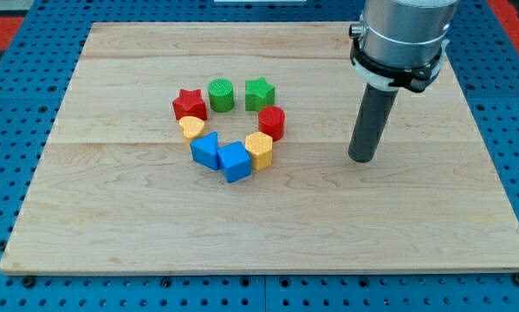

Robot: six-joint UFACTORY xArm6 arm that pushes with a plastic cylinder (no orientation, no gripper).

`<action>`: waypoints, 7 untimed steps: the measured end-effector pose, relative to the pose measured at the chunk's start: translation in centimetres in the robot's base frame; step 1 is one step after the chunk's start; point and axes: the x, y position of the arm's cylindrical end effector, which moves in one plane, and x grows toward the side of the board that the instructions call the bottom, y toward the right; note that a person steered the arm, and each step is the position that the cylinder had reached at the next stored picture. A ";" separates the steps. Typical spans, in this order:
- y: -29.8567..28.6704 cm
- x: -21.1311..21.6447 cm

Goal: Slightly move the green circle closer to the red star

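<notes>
The green circle (221, 94) stands on the wooden board (112, 199), just right of the red star (190, 105), with a small gap between them. Both are at the top of a ring of blocks. My tip (360, 159) rests on the board well to the view's right of the ring, far from the green circle and touching no block.
The ring also holds a green star (259, 91), a red cylinder-like block (272, 122), a yellow hexagon (259, 148), two blue blocks (235, 161) (205, 150) and a yellow heart-like block (191, 128). Blue pegboard (16, 104) surrounds the board.
</notes>
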 end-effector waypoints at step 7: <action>-1.0 0.3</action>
